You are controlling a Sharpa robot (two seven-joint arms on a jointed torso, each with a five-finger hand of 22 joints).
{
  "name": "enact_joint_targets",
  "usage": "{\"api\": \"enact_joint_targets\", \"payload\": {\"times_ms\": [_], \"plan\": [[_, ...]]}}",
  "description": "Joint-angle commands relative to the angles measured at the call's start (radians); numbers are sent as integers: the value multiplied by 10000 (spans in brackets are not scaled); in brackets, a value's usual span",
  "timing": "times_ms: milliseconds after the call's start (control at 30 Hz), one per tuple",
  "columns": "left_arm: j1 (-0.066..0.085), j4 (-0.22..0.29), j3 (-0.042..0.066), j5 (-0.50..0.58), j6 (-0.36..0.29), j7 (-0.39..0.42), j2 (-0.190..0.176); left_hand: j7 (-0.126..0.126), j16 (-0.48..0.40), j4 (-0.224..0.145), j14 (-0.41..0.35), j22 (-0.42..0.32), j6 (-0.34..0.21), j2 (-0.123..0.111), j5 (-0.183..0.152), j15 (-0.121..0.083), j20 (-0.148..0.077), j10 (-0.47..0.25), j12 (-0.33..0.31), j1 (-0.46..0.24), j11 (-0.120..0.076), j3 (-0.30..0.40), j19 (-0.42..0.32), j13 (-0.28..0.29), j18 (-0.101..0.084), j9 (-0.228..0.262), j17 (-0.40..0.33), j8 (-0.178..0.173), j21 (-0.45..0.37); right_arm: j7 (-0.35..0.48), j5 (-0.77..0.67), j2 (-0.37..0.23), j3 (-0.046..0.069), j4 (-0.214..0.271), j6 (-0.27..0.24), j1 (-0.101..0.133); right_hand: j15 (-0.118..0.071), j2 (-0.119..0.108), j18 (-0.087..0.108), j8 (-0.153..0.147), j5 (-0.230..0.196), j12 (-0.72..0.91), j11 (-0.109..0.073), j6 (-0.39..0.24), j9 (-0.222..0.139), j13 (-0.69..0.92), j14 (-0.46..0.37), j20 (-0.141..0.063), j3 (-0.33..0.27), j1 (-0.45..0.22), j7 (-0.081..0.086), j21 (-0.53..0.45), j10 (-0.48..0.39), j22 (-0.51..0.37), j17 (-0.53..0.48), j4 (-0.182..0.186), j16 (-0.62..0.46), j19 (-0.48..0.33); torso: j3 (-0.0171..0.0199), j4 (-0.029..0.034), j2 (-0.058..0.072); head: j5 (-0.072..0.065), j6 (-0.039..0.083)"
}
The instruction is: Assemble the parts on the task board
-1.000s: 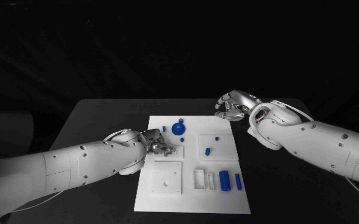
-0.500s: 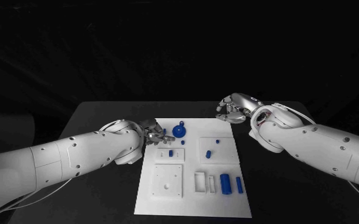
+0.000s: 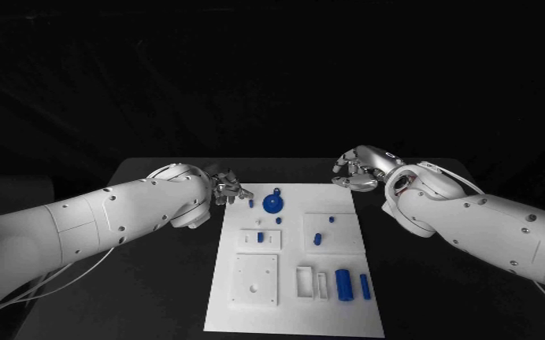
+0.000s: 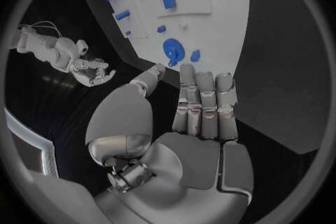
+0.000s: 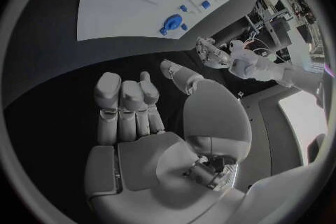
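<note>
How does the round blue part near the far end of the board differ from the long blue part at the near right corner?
The round blue part is disc-shaped with a small tab, and lies at the task board's far end. The long blue part is a cylinder, lying lengthwise at the near right, next to a thinner blue piece. Both are blue, and no hand touches either.

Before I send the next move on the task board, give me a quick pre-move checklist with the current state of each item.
1. Left hand free of any part: ok, the left wrist view shows its fingers holding nothing.
2. Right hand free: ok, nothing lies in its palm in the right wrist view.
3. Both hands off the task board: ok, each hangs beside a far corner.
4. Round blue part reachable: ok, it lies uncovered at the board's far end, nearest the left hand.
5. Two blue cylinders at the near right undisturbed: ok, side by side.
6. Small blue part fully seated in its block: cannot tell.
</note>
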Motion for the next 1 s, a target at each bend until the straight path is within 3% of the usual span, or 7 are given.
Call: {"api": "enact_joint_targets", "payload": {"times_ms": [33,167,267,533,733,1000], "plan": [[118,-452,12,223,708,103,200,6,-81,233,-6,-20,-80,-86,-80,36,-854,44,-67,-180,14,22,-2,-51,-149,-14,-17,-68,-73,128,48,7,3,-4,-52,-4,53,-48,1236,-67,35,-44,97,5,-10,-1,28,-60,-20,-83,61,-65,-130,68,11,69,-41,14,1,-16,12,0,15],[152,-1059,12,222,1118,47,493,15,-125,699,-18,-19,-100,-251,-269,46,-879,48,-118,-376,20,97,-7,-105,-169,-16,-23,-83,-141,125,49,15,3,-7,-55,-4,54,-47,1236,-68,37,-49,98,2,-11,-6,28,-60,-21,-84,62,-65,-135,68,11,71,-41,14,11,-6,13,-22,6],[152,-1401,12,203,1264,45,662,19,-128,908,-30,-1,-113,-232,-315,51,-886,42,-128,-453,27,96,-19,-117,-181,-11,-13,-87,-156,125,49,26,3,-7,-57,-4,56,-46,1236,-70,40,-49,100,0,-11,-7,28,-60,-20,-84,63,-66,-135,68,11,72,-42,15,8,-12,11,-28,10],[144,-2229,6,197,1841,70,1177,22,-119,1154,-69,46,-121,-165,-393,59,-896,12,-132,-531,31,7,-60,-122,-195,7,15,-80,-169,123,48,54,3,-17,-39,-4,59,-43,1236,-71,49,-50,103,-3,-11,-8,29,-61,-18,-82,66,-67,-136,68,12,75,-43,16,8,-11,13,-44,-12],[83,-2821,1,196,2193,129,1570,17,-90,1164,-97,97,-103,11,-385,60,-903,-2,-115,-448,24,-102,-99,-113,-201,27,47,-59,-162,134,48,78,4,-19,-58,-4,61,-40,1236,-72,65,-46,105,-5,-11,-6,29,-61,-16,-80,68,-69,-133,68,13,78,-44,16,2,-32,25,-46,-57],[24,-3182,2,195,2390,159,1839,16,-63,1099,-128,153,-113,189,-312,59,-907,-24,-96,-362,27,-302,-135,-102,-209,38,78,-60,-160,151,48,95,4,-25,-98,-4,67,-54,1236,-76,71,-57,111,-13,-13,-17,30,-59,-30,-101,74,-72,-146,69,14,93,-46,17,0,-71,54,-43,-65]]}}
